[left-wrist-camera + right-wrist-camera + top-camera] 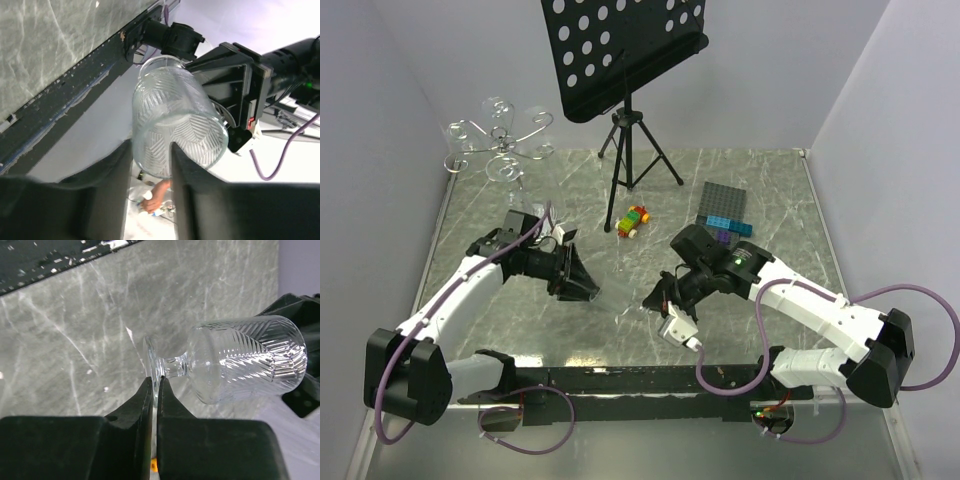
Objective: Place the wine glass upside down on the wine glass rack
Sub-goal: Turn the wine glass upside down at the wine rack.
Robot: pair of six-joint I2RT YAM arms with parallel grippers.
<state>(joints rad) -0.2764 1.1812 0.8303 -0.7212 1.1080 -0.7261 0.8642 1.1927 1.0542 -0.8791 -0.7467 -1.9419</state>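
The wine glass (625, 290), clear with cut ribs, lies level in the air between my two grippers. My right gripper (155, 380) is shut on the edge of its round foot; the stem and bowl (240, 360) point away toward the left arm. My left gripper (152, 145) is open at the bowl's rim (175, 115); part of the rim shows between its fingers, and I cannot tell whether they touch it. In the top view the left gripper (590, 285) faces the right gripper (655, 295). The chrome wine glass rack (500, 150) stands at the far left corner.
A black tripod music stand (625, 60) stands at the back centre. A small toy car (633, 221) and a grey baseplate (725, 205) with blue bricks lie behind the grippers. Another clear glass seems to hang on the rack (498, 108).
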